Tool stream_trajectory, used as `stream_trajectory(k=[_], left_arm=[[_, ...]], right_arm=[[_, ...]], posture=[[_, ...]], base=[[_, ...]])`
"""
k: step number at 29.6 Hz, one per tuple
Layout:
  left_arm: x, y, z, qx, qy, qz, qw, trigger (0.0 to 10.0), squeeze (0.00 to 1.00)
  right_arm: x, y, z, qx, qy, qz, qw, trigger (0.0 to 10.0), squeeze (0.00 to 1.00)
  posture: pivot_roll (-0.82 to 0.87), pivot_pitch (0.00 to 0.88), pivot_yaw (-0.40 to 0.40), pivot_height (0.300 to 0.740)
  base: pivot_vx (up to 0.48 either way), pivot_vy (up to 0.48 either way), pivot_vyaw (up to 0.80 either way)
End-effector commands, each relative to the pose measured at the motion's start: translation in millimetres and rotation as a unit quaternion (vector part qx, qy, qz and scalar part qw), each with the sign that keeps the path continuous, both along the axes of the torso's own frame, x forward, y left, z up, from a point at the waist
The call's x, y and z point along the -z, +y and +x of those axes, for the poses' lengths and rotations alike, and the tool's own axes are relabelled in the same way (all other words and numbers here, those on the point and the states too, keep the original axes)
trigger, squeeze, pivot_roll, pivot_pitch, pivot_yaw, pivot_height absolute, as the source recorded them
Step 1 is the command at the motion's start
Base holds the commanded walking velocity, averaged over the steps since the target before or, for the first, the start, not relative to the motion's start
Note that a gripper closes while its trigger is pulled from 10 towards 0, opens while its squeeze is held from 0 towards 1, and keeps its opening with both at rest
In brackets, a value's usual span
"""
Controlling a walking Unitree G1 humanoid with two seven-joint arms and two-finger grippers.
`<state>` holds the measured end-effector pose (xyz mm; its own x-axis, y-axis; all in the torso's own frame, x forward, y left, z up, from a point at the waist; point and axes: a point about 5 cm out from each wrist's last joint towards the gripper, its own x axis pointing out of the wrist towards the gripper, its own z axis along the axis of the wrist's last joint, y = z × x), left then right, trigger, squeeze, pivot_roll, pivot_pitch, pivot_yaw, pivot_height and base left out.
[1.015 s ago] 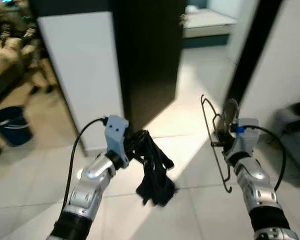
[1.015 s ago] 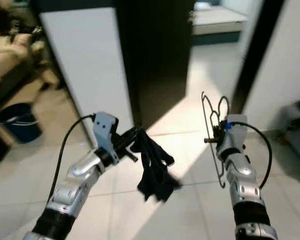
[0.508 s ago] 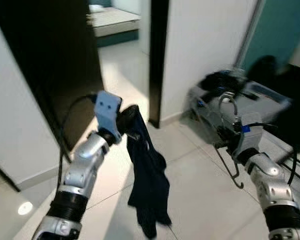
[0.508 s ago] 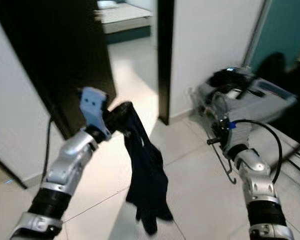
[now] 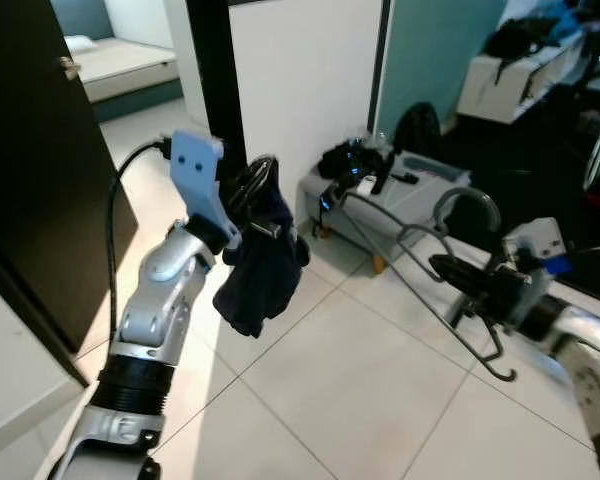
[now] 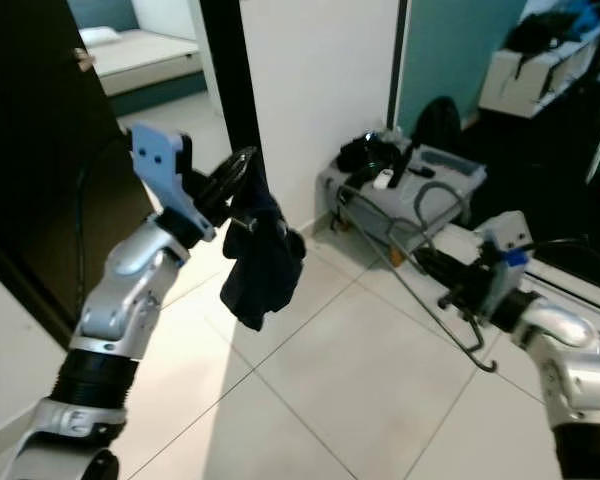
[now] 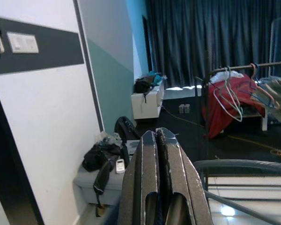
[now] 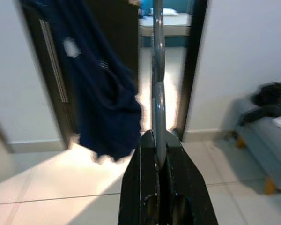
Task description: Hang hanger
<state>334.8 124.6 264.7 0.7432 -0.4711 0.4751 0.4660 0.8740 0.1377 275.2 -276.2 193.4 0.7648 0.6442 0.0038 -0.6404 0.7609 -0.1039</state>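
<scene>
Transit stage, judged early. Right tool [image 5: 458, 272] clamps wire hanger [image 5: 420, 285] at 3 o'clock; left tool [image 5: 248, 185] pinches dark garment [image 5: 263, 270] at 10 o'clock. Clothes rail [image 7: 243, 67] far across room; hanging not yet done.

the floor [image 5: 360, 380] is pale glossy tile with thin dark grout lines, lit by a bright patch near the doorway. a white wall [image 5: 300, 80] meets a teal wall [image 5: 430, 50] at a dark vertical strip. to the left stands a dark door [image 5: 40, 170], and beyond it a bed [image 5: 120, 65] in another room. against the wall base lies a low grey case [image 6: 410, 180] heaped with black items. dark curtains [image 7: 210, 42] hang at the far end, beside a clothes rail [image 7: 243, 68] carrying hangers and a red garment [image 7: 229, 101].
</scene>
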Motion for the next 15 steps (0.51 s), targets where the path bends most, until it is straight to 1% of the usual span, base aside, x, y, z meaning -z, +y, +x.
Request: stream_trajectory(k=[1, 2, 3, 5, 6, 8, 9, 10, 12, 15], left_arm=[[-9, -0.4, -8.2, 0.025, -0.027, 0.037, 0.999, 10.0, 0.00], [-9, -0.4, -8.2, 0.025, -0.027, 0.037, 0.999, 10.0, 0.00], [-9, -1.4, -10.3, 0.035, -0.032, 0.052, 0.998, 10.0, 0.00], [-9, -0.3, -11.6, 0.036, -0.041, 0.090, 0.994, 10.0, 0.00], [-9, -0.3, -11.6, 0.036, -0.041, 0.090, 0.994, 10.0, 0.00], [-7, 5.7, -9.4, 0.016, -0.044, 0.128, 0.991, 10.0, 0.00], [-7, 5.7, -9.4, 0.016, -0.044, 0.128, 0.991, 10.0, 0.00], [-7, 7.6, -8.7, 0.011, -0.045, 0.135, 0.990, 10.0, 0.00], [-8, 9.9, -8.2, 0.008, -0.044, 0.136, 0.990, 10.0, 0.00], [-8, 7.8, -11.0, 0.013, -0.047, 0.134, 0.990, 10.0, 0.00]], right_arm=[[-13, 3.6, -15.2, -0.073, -0.006, 0.032, 0.997, 10.0, 0.00], [-13, 3.6, -15.2, -0.073, -0.006, 0.032, 0.997, 10.0, 0.00], [-15, 2.7, -21.1, -0.090, -0.004, 0.037, 0.995, 10.0, 0.00], [-19, -0.8, -27.6, -0.105, -0.001, 0.048, 0.993, 10.0, 0.00], [-19, -0.8, -27.6, -0.105, -0.001, 0.048, 0.993, 10.0, 0.00], [-21, -2.6, -34.3, -0.125, 0.006, 0.044, 0.991, 10.0, 0.00], [-21, -2.6, -34.3, -0.125, 0.006, 0.044, 0.991, 10.0, 0.00], [-21, -3.0, -36.5, -0.132, 0.010, 0.040, 0.990, 10.0, 0.00], [-22, -1.4, -40.1, -0.149, 0.016, 0.039, 0.988, 10.0, 0.00], [-18, 4.7, -43.7, -0.168, 0.036, 0.017, 0.985, 10.0, 0.00]], posture=[[-0.12, 0.000, 0.058, 0.740], [-0.12, 0.000, 0.058, 0.740], [-0.12, 0.000, 0.058, 0.740], [-0.12, 0.000, 0.062, 0.740], [-0.12, 0.000, 0.062, 0.740], [-0.12, 0.000, 0.064, 0.740], [-0.12, 0.000, 0.064, 0.740], [-0.12, 0.000, 0.064, 0.740], [-0.12, 0.000, 0.067, 0.740], [-0.12, 0.000, 0.064, 0.740]], base=[[0.000, 0.000, 0.00], [0.000, 0.000, 0.00], [0.000, 0.000, 0.00], [0.000, 0.000, 0.00], [0.000, 0.000, 0.00], [0.000, 0.000, 0.00], [0.000, 0.000, 0.00], [0.000, 0.000, 0.00], [0.000, 0.000, 0.00], [0.000, 0.000, 0.00]])
